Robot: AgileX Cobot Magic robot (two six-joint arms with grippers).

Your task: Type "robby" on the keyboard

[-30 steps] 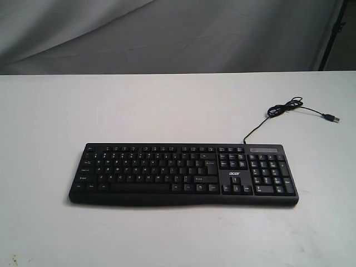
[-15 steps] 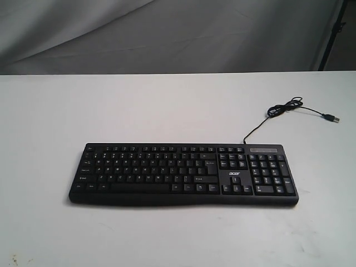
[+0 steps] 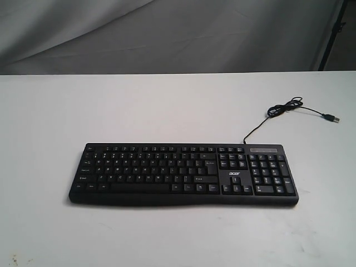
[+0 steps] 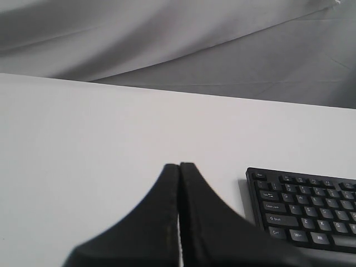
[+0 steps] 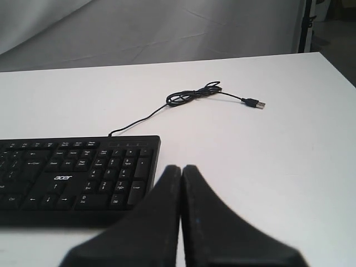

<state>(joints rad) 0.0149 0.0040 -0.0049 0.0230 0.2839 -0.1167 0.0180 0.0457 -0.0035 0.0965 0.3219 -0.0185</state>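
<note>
The black keyboard [image 3: 183, 174] lies flat in the middle of the white table, with its number pad and white "acer" logo toward the right. Its thin black cable [image 3: 281, 110] curls away behind the right end. Neither arm shows in the exterior view. In the left wrist view my left gripper [image 4: 179, 166] is shut with nothing in it, off the letter end of the keyboard [image 4: 306, 208]. In the right wrist view my right gripper [image 5: 181, 167] is shut and empty, near the number-pad corner of the keyboard [image 5: 78, 172].
The USB plug [image 3: 332, 118] rests on the table at the far right, also seen as the plug [image 5: 256, 103] in the right wrist view. A grey cloth backdrop [image 3: 167, 33] hangs behind the table's back edge. A dark stand [image 3: 332, 33] rises at the right.
</note>
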